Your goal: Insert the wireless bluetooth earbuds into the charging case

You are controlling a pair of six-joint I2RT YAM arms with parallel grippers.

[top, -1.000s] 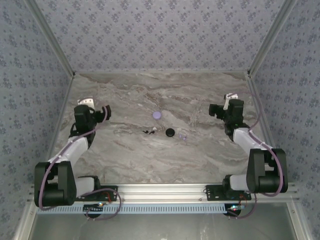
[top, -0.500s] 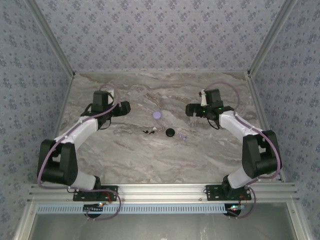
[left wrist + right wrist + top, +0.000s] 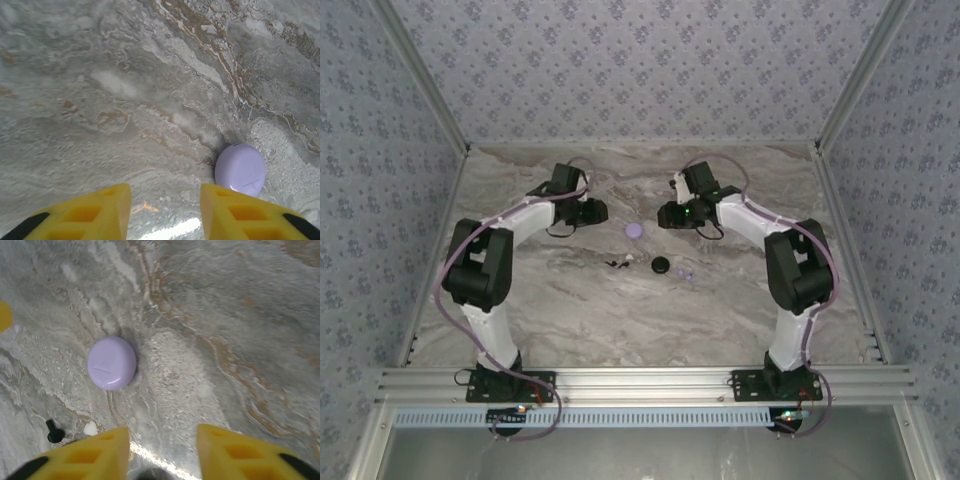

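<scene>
Earbuds and case, with both arms reaching over them. Nearest the arm bases in the overhead view, the wireless bluetooth earbuds (image 3: 685, 272) appear only as a faint pale-lilac speck on the marbled tabletop (image 3: 570, 320), just beside a black round disc (image 3: 661, 264). Single buds cannot be resolved. To the left of the disc lie small black pieces (image 3: 614, 264) and a white piece (image 3: 630, 259), whose nature cannot be told.

Farther back, the charging case (image 3: 634, 229) is seen lying flat with its lid apparently closed, apart from the buds. Farthest back, it is flanked by the left gripper (image 3: 592, 211) and the right gripper (image 3: 668, 216), and is touched by neither. In each wrist view the yellow jaws are shown partly parted, with only bare tabletop between them, so nothing is held by either arm.

The case is judged light, rigid and smooth-domed, and it is likely to skate on the polished stone if pushed from one side. A hold across its rim from opposite sides is therefore indicated, with the lid to be raised by the other arm. The buds are judged almost weightless, glossy and easily flicked away. Each should be pinched gently across its broadest part.
</scene>
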